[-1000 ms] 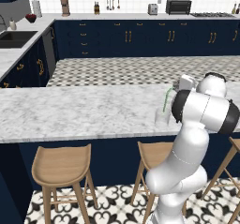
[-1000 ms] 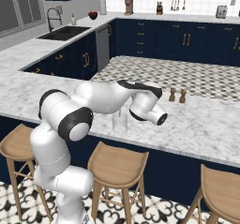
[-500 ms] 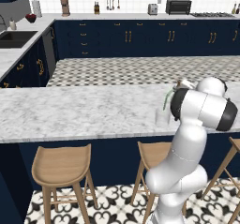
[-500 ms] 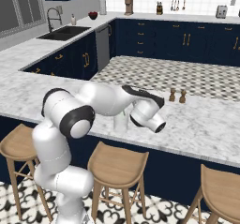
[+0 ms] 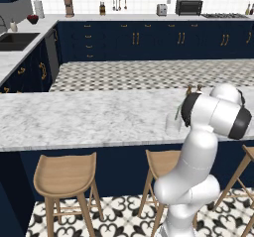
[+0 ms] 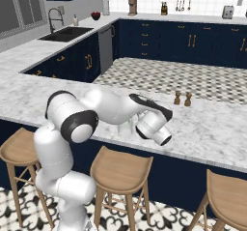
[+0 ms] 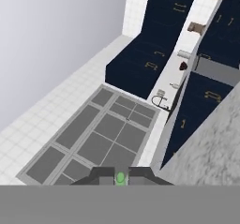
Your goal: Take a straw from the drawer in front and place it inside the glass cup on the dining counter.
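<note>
Holding straw [image 7: 120,176] end-on between fingertips, pincer [image 7: 120,175] clamped on it. Straw's green length [image 5: 178,110] rises above glass cup [image 5: 172,125] on dining worktop [image 5: 89,117], beside arm.

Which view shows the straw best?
The left base view: the straw shows its length, slanting above the glass cup beside the arm. The hand view gives just its green end between the gripper tips; in the right base view the arm hides it.
</note>
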You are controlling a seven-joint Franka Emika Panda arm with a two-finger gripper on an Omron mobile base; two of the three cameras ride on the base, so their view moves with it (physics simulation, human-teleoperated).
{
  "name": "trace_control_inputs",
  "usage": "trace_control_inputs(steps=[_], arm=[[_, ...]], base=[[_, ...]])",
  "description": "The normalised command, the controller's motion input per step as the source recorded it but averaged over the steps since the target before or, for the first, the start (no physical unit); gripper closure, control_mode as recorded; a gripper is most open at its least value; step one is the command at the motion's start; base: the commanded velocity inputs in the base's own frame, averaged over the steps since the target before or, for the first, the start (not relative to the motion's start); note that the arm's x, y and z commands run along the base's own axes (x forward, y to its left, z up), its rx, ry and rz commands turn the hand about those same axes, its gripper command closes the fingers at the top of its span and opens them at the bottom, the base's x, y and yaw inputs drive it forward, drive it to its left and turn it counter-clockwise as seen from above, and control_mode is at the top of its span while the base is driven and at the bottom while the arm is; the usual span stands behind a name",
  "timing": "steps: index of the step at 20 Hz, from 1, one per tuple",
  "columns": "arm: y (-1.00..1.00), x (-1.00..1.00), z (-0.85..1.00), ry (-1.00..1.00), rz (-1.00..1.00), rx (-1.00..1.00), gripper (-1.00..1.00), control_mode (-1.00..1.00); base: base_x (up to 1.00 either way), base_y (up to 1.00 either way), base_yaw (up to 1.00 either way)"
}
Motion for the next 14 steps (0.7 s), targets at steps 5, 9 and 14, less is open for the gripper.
trace_control_inputs(steps=[5,9,14], arm=[[0.02,-0.26,-0.04,0.00,0.00,0.00,1.00,-1.00],[0.12,0.00,-0.05,0.02,0.00,0.00,1.00,-1.00],[0.09,0.00,-0.06,0.03,0.00,0.00,1.00,-1.00]], base=[[0.00,0.00,0.00],[0.00,0.00,0.00],[0.00,0.00,0.00]])
